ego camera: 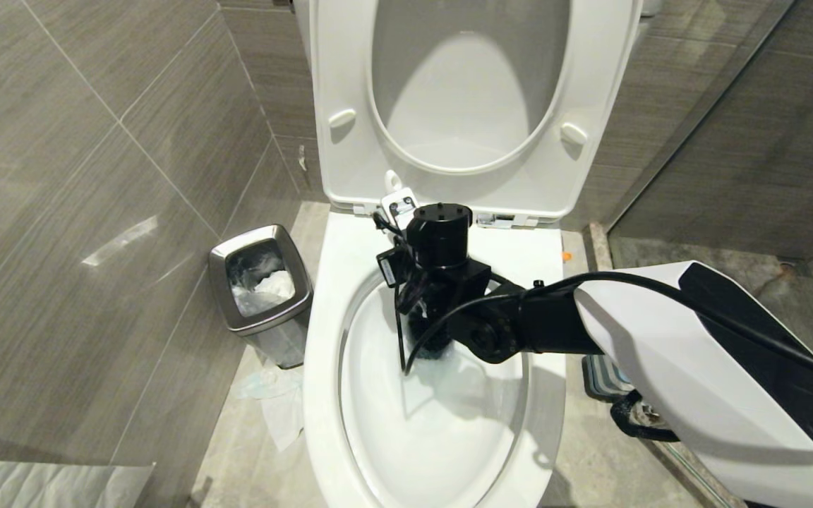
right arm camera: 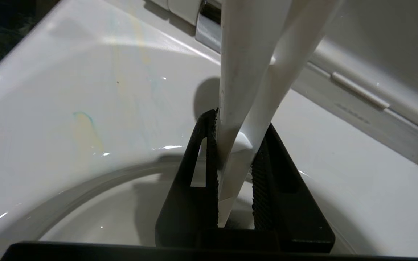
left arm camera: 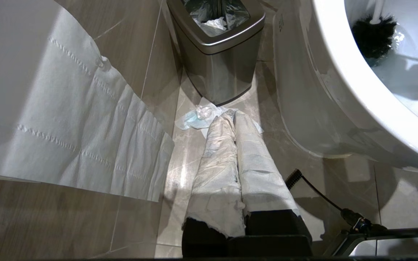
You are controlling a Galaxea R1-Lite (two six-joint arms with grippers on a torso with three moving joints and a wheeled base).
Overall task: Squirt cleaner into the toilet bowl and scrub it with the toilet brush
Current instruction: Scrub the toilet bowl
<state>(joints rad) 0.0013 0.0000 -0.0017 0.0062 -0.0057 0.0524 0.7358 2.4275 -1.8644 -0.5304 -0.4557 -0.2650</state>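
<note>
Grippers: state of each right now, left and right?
Left gripper: shut, holding nothing, parked low beside the toilet bowl.
Right gripper: shut on the toilet brush handle, over the bowl.

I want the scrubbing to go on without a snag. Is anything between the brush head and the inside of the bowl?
Nothing visible. The right gripper is shut on the toilet brush, whose black head already sits inside the toilet bowl at the water. Seat and lid are raised, and the waste bin stands on the floor beside the bowl.
</note>
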